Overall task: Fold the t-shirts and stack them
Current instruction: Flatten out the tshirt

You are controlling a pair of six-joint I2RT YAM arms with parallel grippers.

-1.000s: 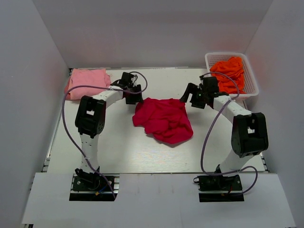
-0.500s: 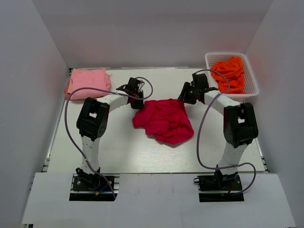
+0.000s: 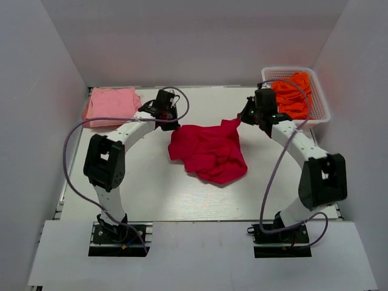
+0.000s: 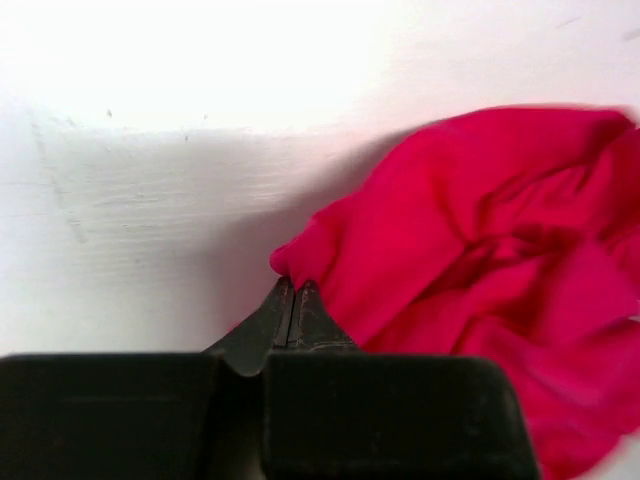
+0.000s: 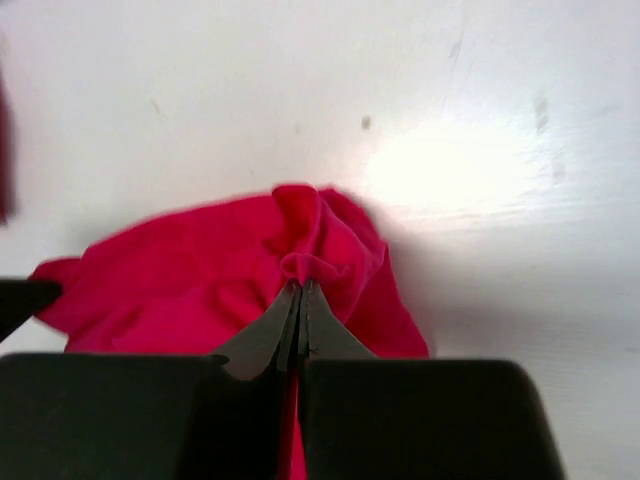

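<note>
Left gripper (image 4: 296,292): my fingers are pressed together, with the tip of the red shirt's far-left corner nipped between them.
Right gripper (image 5: 300,292): my fingers are closed tight on a small bunched fold at the red shirt's far-right corner.
Red shirt (image 3: 209,154): it lies crumpled in the middle of the table (image 3: 151,188). Its far edge is stretched between my two grippers, and the right corner is drawn to a point at my right fingertips. The bulk of the cloth sags in wrinkles toward the near side.
Pink shirt (image 3: 111,104): it lies folded flat in the far-left corner of the table, apart from the red shirt and near my left wrist.
Orange shirts (image 3: 294,94): they are heaped loosely inside the white basket (image 3: 320,119).
Basket: it sits at the table's far-right corner, just beyond my right wrist.
</note>
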